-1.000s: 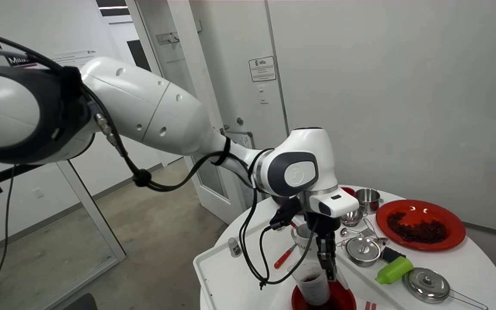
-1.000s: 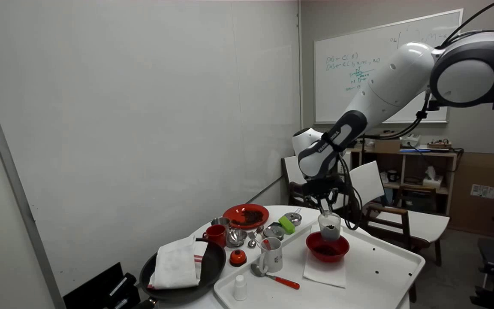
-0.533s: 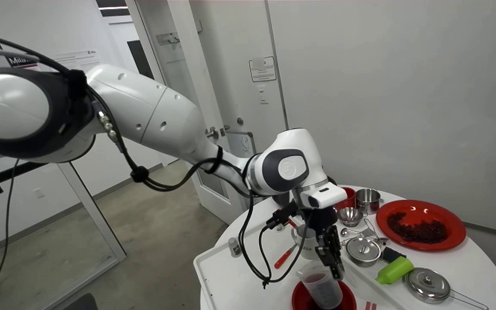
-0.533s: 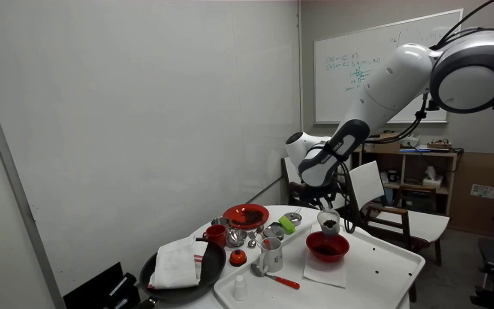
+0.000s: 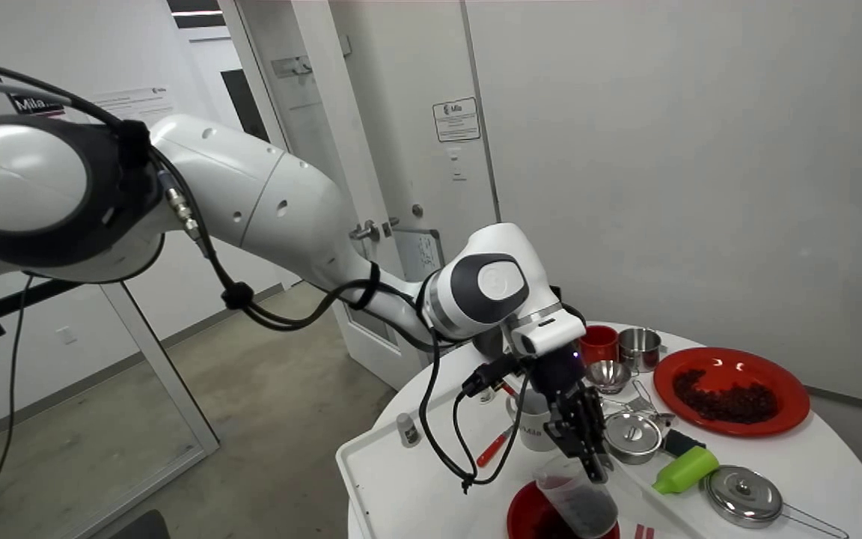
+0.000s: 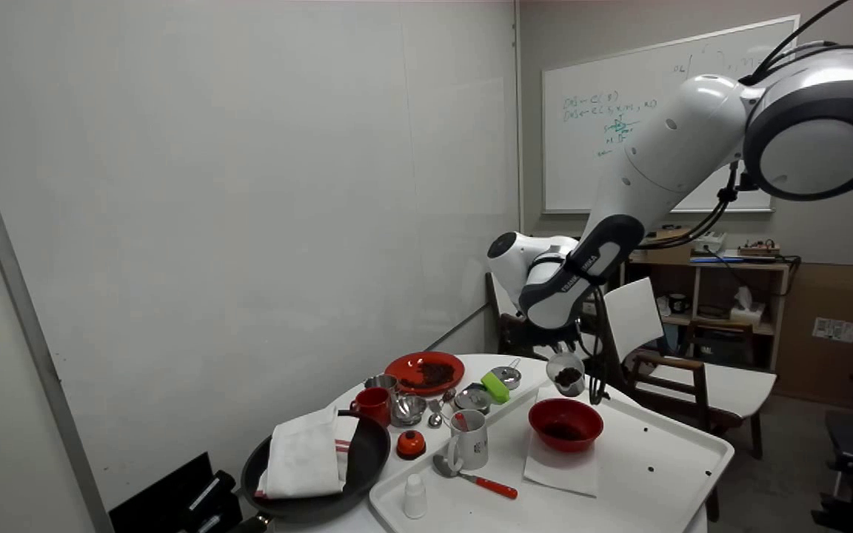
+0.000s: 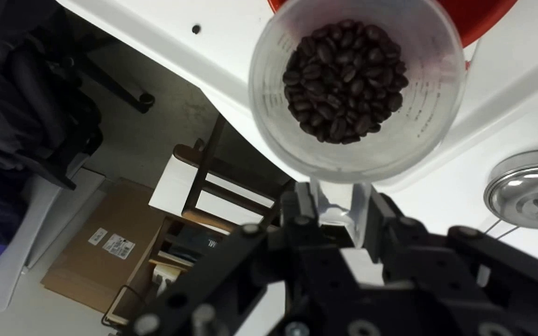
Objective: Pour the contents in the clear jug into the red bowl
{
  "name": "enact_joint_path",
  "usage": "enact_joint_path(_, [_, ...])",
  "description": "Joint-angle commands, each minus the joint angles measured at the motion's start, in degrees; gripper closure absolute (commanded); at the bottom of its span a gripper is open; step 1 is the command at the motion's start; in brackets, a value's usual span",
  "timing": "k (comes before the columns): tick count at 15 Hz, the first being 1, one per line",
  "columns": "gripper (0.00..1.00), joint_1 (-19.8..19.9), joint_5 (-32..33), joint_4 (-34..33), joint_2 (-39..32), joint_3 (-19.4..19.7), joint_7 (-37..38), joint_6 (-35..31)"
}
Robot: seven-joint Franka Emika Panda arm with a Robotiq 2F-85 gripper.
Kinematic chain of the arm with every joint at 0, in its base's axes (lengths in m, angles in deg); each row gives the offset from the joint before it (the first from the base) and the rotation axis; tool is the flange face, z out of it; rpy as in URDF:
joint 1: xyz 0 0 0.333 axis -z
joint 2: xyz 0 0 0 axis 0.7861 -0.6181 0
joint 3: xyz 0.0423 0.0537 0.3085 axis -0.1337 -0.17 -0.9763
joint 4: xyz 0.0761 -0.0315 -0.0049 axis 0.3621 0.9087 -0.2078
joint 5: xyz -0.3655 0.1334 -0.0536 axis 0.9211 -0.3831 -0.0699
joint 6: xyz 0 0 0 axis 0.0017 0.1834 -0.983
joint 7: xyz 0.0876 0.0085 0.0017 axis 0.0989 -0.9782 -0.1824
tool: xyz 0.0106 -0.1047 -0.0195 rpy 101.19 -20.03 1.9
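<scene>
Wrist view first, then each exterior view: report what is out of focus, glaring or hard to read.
Wrist view: the pincer is soft, out of focus up close, while the dark beans in the clear jug look sharper; the metal lid shows bright glare. In an exterior view, the wide red dish catches pale highlights; in an exterior view, the whiteboard writing is faint, partly unreadable.

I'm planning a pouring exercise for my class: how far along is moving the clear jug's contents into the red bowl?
Done: the gripper is shut on the lifted clear jug. In hand: it is tilted near the red bowl, nothing seen falling out. Left: the coffee beans in the jug need pouring. The bowl's dark patch may be poured beans; I cannot tell.
</scene>
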Motion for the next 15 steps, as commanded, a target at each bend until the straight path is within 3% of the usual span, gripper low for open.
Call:
enact_joint_path(1, [0.9,-2.67,4.47,0.12,-1.53,2.47,8.89,1.12])
enact_joint_path(11, [0.9,-7.41,15.91,-0.18,-3.37,3.62,28.0,10.84])
enact_joint_path(15, [0.9,-8.28,21.24,-0.93,-3.68,2.36,34.45,16.63])
